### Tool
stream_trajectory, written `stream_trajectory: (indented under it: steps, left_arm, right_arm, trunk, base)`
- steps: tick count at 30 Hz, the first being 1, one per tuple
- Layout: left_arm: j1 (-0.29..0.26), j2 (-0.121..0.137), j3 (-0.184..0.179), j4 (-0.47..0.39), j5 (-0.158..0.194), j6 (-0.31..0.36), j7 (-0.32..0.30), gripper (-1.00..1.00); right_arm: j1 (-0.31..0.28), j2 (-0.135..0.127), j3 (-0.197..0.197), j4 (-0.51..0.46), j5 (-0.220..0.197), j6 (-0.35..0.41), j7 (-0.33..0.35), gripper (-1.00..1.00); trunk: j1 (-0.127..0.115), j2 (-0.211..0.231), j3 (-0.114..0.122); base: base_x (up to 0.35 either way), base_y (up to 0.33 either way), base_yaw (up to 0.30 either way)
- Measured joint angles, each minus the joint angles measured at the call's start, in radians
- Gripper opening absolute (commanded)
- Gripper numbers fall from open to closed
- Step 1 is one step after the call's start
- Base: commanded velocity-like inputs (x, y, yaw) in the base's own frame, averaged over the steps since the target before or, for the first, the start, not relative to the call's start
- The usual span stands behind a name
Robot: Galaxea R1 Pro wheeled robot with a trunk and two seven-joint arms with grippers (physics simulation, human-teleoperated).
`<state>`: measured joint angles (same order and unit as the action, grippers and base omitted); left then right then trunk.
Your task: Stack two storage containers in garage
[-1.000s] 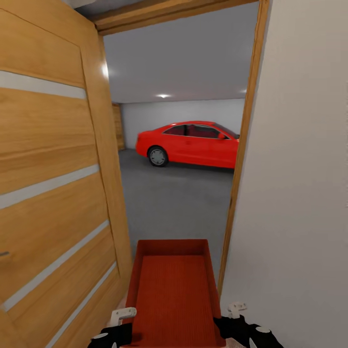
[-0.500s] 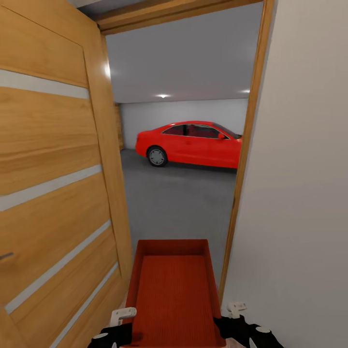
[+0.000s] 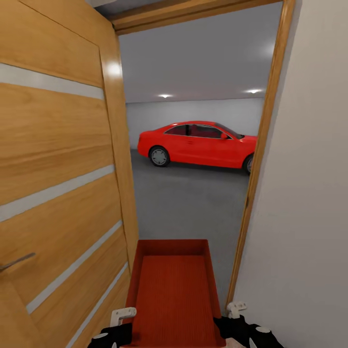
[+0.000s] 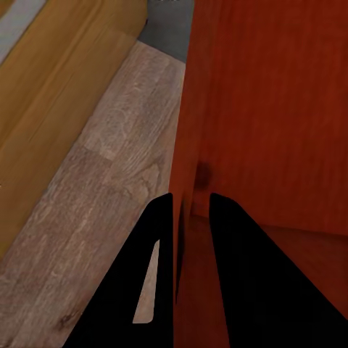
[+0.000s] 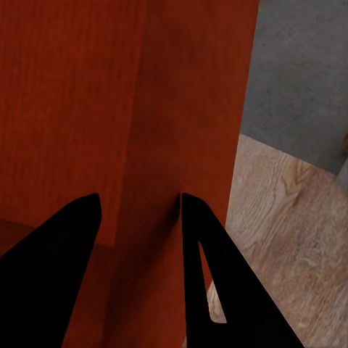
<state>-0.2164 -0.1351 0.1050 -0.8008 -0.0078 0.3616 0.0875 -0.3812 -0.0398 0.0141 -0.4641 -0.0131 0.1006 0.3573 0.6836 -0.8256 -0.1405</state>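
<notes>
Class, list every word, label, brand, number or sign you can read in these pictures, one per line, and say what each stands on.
There are none to read.
The red car shows no plate or badge that can be made out.
The wooden door has only plain pale stripes.
The orange-red box has bare walls, with the left gripper and the right gripper each closed on a side wall.

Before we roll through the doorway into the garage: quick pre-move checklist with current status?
1. Left gripper clamped on storage container wall: ok, fingers straddle it.
2. Right gripper clamped on opposite wall: ok.
3. Container level and centred between arms: ok in head view.
4. Door swung aside, opening free: ok, though its edge sits close to the container's left.
5. Right door frame clearance: cannot tell, looks tight.
6. Garage floor ahead free up to the red car: ok.
</notes>
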Motion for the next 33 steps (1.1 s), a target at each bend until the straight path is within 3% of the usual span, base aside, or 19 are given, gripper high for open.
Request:
stream_trajectory:
  steps: [16,33]
  left_arm:
    - [0.000,0.000,0.000,0.000,0.000,0.000,0.000,-1.00]
    - [0.000,0.000,0.000,0.000,0.000,0.000,0.000,-1.00]
  right_arm:
    - [0.000,0.000,0.000,0.000,0.000,0.000,0.000,-1.00]
    - [0.000,0.000,0.000,0.000,0.000,0.000,0.000,-1.00]
  trunk:
    - [0.000,0.000,0.000]
    - [0.000,0.000,0.000]
  base:
    - [0.199,0.137,0.000]
    - [0.013,0.007,0.000]
